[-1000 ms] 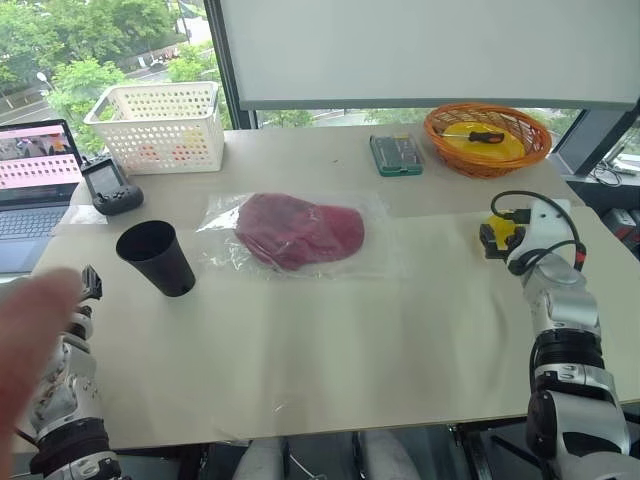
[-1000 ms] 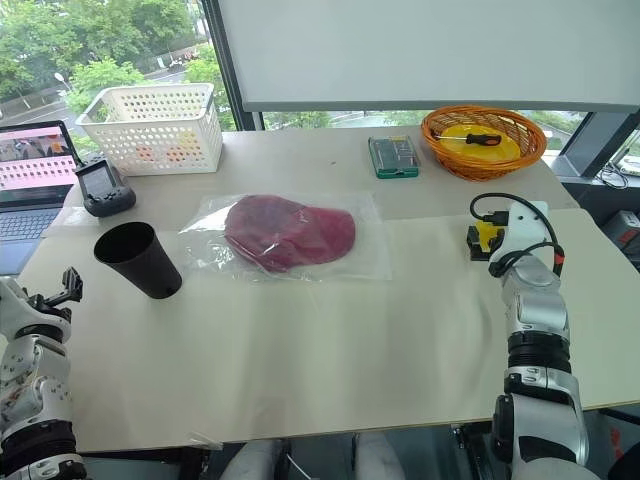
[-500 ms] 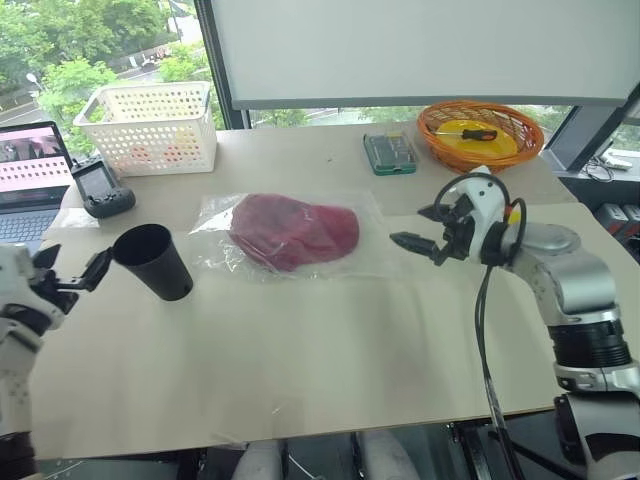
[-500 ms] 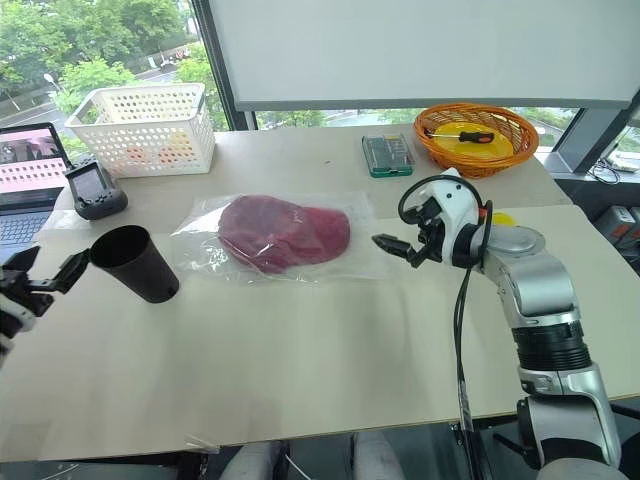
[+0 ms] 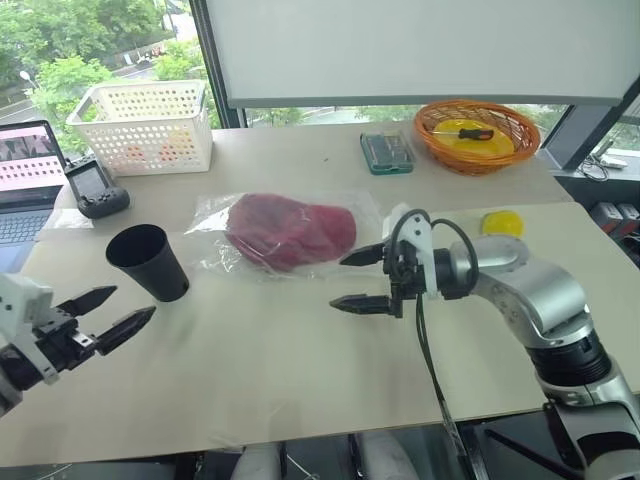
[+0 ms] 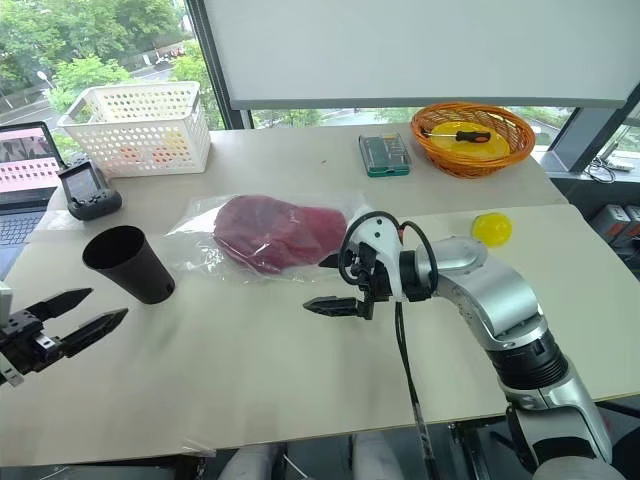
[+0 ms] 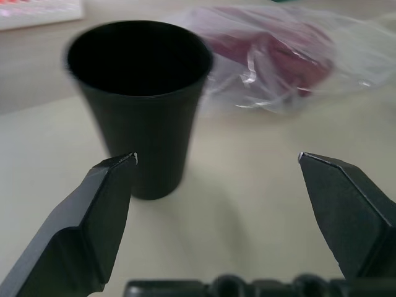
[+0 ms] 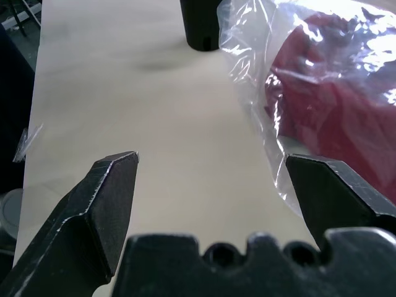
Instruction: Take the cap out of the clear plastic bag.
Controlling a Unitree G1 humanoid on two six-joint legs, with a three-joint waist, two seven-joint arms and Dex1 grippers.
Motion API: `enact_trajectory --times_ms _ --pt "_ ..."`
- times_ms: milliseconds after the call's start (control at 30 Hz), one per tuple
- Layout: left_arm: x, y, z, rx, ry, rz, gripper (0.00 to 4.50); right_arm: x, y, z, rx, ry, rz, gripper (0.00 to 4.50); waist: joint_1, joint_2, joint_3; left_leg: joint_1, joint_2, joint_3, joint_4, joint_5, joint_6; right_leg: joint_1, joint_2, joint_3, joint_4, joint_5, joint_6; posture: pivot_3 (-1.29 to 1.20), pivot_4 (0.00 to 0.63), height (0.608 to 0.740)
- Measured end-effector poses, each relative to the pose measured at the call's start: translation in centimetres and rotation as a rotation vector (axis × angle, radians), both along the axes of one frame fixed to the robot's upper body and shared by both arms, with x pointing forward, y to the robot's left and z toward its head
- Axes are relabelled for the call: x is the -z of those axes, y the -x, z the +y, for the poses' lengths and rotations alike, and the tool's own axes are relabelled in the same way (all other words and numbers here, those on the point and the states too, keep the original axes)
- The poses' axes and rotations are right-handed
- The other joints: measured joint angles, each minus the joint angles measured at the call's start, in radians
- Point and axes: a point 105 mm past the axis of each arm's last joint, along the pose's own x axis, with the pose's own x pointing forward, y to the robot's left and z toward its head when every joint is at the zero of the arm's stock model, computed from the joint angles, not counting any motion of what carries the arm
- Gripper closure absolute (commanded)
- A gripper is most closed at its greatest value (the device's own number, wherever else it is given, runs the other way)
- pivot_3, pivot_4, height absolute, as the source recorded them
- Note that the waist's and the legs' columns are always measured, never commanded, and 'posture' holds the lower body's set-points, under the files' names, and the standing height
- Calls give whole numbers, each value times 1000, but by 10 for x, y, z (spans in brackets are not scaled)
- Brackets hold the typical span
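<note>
We see one table [image 5: 300,370], one clear plastic bag [image 5: 290,232] lying flat on it, one cap [image 5: 290,230] sealed inside. The bag sits just beyond the right gripper [image 5: 362,279], whose upper finger tip is at the bag's near right edge; the lower finger hangs over bare table. Its fingers are spread wide, nothing between them. The left gripper [image 5: 105,315] is also spread wide and empty, with the bag well past its tips, behind one black cup [image 5: 148,262] that stands between.

Handling, our guess: the bag is thin, crinkly, glossy film, so light and slippery, and it will slide on the table if pushed. Best to pinch a loose flat margin at the corner nearest the right fingers, away from the cap bulge. The cap is soft fabric, light and squashy; the brim is likely the stiffer part, good to grab through the opening. We can't tell which edge is open.

Other counts: one white basket [image 5: 140,125], one orange basket [image 5: 475,135], one green case [image 5: 386,153], one yellow ball [image 5: 501,222], one laptop [image 5: 25,175], one handheld controller [image 5: 95,190].
</note>
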Motion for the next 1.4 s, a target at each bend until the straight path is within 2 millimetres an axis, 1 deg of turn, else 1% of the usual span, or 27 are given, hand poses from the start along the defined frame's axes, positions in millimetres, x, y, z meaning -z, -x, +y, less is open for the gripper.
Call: enact_trajectory --times_ms 167,300,400,467,533,567,600,700,800,933,1033,1100,1167,1267,1400 --pt "13 -10 20 -110 -110 3 0 0 0 4 -2 -6 -3 22 12 0 0 1 5 0 0 0 0 0 6 1 0 -1 0 0 150 736" --pt "20 -17 21 -132 -154 -10 0 1 -2 4 20 -6 -7 22 19 0 0 2 5 0 0 0 0 1 7 1 0 -1 0 0 150 736" --pt "37 -30 10 -123 -134 -18 0 1 -5 3 47 -5 -10 22 27 0 0 3 5 0 0 0 0 2 7 1 0 0 0 0 150 736" --pt "53 -43 2 -130 -88 -9 0 1 -5 3 58 -3 -12 22 30 -1 0 2 5 0 1 0 0 1 7 1 0 1 -1 0 150 736" --pt "63 -56 10 -195 -73 -10 0 1 -7 2 76 0 -22 22 33 -2 0 2 6 0 1 0 0 1 7 0 1 3 -6 0 150 736" --pt "66 -61 14 -222 -71 -14 0 2 -9 0 90 7 -28 22 31 -3 0 2 6 1 1 0 0 1 7 0 1 4 -6 0 150 736" --pt "68 -70 18 -262 -55 -29 0 3 -13 -2 111 13 -35 22 32 -2 0 3 5 1 2 0 0 2 7 1 2 4 -6 0 150 736" --pt "73 -82 18 -299 -29 -48 0 3 -16 -3 132 13 -48 22 31 -3 0 2 6 1 2 0 0 1 7 1 1 5 -6 0 150 736" --pt "75 -86 19 -310 -34 -56 0 2 -17 -3 140 10 -54 22 27 -3 0 2 6 1 2 0 0 1 7 1 2 5 -6 0 150 736" --pt "81 -90 2 -245 -17 -43 0 1 -19 -4 153 10 -61 22 28 -3 0 2 6 1 2 0 0 1 7 1 1 5 -6 0 150 736" --pt "80 -95 -3 -223 -10 -45 0 2 -19 -5 157 9 -61 22 27 -3 0 2 6 1 2 0 0 1 7 1 2 5 -6 0 150 736" --pt "78 -104 -6 -215 -10 -56 0 2 -19 -5 158 7 -60 22 28 -4 0 2 6 1 2 0 0 1 7 0 2 5 -6 0 150 736" --pt "74 -112 -6 -218 -22 -75 0 2 -20 -5 158 5 -60 22 28 -4 0 2 5 1 3 0 0 2 7 1 2 5 -6 0 150 736" --pt "69 -121 1 -263 -51 -98 0 2 -20 -3 154 -3 -57 22 24 -4 0 2 5 1 3 0 0 1 7 1 2 5 -6 0 150 736" --pt "68 -125 2 -277 -75 -108 0 3 -19 0 144 -7 -56 22 21 -4 0 2 5 1 3 0 0 1 7 1 2 5 -6 0 150 736"
